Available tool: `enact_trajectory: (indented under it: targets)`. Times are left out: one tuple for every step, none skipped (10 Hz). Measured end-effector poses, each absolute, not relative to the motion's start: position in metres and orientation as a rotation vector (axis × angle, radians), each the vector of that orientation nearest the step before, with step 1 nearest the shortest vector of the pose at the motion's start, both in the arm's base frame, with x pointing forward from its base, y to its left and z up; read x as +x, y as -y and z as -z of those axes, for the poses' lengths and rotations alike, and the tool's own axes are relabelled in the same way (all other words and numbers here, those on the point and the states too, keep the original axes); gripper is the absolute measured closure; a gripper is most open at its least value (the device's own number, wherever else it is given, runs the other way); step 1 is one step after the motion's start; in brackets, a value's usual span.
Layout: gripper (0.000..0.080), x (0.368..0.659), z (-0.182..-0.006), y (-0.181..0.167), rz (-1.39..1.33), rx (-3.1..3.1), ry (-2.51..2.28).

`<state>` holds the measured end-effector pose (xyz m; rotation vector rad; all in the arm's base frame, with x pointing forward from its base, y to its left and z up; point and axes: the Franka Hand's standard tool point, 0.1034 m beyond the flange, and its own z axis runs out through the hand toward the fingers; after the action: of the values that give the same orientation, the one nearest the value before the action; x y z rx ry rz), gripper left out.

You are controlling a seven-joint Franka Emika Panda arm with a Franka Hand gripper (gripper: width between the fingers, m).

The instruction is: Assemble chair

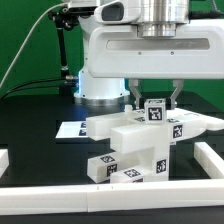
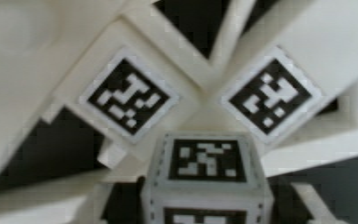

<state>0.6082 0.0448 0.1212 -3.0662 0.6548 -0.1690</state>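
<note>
Gripper [image 1: 154,98] is hanging straight over the chair [image 1: 140,152], w/ jaws closed on a block. One dark finger [image 1: 133,96] is showing on each side of the small tagged block [image 1: 155,111], and both are pressing against it, so the gripper is clamping it. The key relation is that this block is sitting directly below the gripper, between the fingers. It's upright on top of the stacked parts, w/ the pads already level w/ it. The flat panel [image 1: 196,124] beneath is running its long axis across the exterior view, sticking out toward that view's right. The chair as a whole is resting on the black table [image 1: 35,112], inside the white rail [image 1: 120,193], w/ the marker board [image 1: 66,130] lying just beside it on the exterior view's left. In the wrist view the same block [image 2: 206,160] is filling the near field, w/ two diagonal tagged faces [image 2: 130,95] behind it. Both fingertips are showing there, so pad contact can be seen in that view. The wrist view is blurring at the edges, joints between parts are being hidden, and in the exterior view the lower cubes [image 1: 108,170] are being partly cut off by the rail.
</note>
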Motion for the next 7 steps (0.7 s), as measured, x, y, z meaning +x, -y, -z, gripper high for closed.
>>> enact_trajectory:
  targets:
    - [0.0515, 0.6083, -0.1211, -0.0452, 0.167, -3.027, -0.781]
    - [0.0515, 0.6083, -0.1211, -0.0461, 0.163, -2.986, -0.888]
    - [0.0515, 0.6083, -0.1211, -0.047, 0.158, -2.942, -0.991]
    - [0.0515, 0.6083, -0.1211, -0.0477, 0.154, -2.906, -1.069]
    - [0.0515, 0.6083, -0.1212, -0.0489, 0.147, -2.851, -1.18]
    - [0.0515, 0.6085, -0.1211, -0.0486, 0.14, -2.802, -1.269]
    - [0.0515, 0.6099, -0.121, -0.0447, 0.135, -2.749, -1.36]
